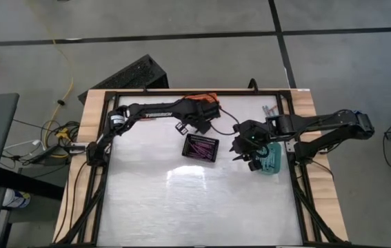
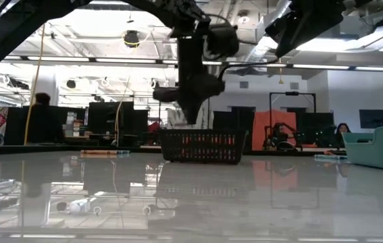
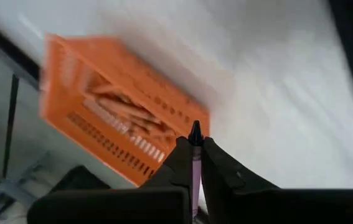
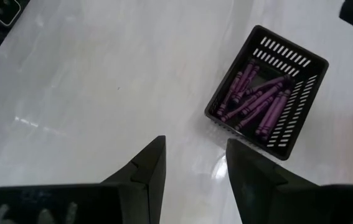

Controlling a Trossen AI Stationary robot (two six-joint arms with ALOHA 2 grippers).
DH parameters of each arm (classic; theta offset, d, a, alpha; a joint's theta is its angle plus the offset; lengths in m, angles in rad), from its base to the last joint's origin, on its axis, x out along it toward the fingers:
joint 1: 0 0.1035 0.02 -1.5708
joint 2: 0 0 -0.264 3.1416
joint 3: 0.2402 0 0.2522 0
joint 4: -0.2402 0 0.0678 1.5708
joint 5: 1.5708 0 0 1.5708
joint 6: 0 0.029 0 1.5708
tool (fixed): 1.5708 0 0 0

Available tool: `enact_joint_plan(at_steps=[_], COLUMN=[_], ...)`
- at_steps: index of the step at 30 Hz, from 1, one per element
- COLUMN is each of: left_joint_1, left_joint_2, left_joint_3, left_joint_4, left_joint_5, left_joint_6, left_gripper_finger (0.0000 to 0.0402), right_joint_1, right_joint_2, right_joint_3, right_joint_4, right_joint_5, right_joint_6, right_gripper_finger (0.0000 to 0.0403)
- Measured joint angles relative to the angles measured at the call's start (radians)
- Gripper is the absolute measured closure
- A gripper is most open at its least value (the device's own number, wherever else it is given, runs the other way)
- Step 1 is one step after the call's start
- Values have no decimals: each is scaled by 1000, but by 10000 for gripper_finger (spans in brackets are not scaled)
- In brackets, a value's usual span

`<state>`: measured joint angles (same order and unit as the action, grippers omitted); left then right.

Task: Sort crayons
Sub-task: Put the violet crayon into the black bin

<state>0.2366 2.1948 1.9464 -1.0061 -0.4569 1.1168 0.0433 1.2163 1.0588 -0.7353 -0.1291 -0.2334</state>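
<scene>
You're late in the sort: the black basket [image 4: 266, 93] holds a heap of purple crayons [image 4: 257, 99], and the orange basket [image 3: 117, 106] behind it has orange ones. Your left gripper [image 3: 195, 144], just behind the black basket, pinches one purple crayon [image 3: 195, 177] yet to drop; the right gripper [image 4: 195, 162] hangs empty and parted beside it, near the teal basket [image 1: 271, 162].

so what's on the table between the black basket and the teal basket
No loose objects: in the high view only bare white tabletop separates the black basket from the teal basket, with the open, empty right gripper hanging over that gap.
</scene>
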Motion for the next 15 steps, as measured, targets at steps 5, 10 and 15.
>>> enact_joint_plan(at_steps=[5,10,15], left_joint_1=[-48,-105,-163], left_joint_2=[0,0,0], left_joint_3=[76,101,101], left_joint_4=[-25,-36,-35], left_joint_5=[46,85,132], left_joint_6=[-179,-383,-605], left_gripper_finger=[401,401,401], right_joint_1=[0,0,1], right_joint_2=[0,0,0], right_joint_3=[0,0,0], right_joint_4=[-21,-50,-70], right_joint_5=[0,0,0], right_joint_6=[-11,-14,-13], right_gripper_finger=[242,242,242])
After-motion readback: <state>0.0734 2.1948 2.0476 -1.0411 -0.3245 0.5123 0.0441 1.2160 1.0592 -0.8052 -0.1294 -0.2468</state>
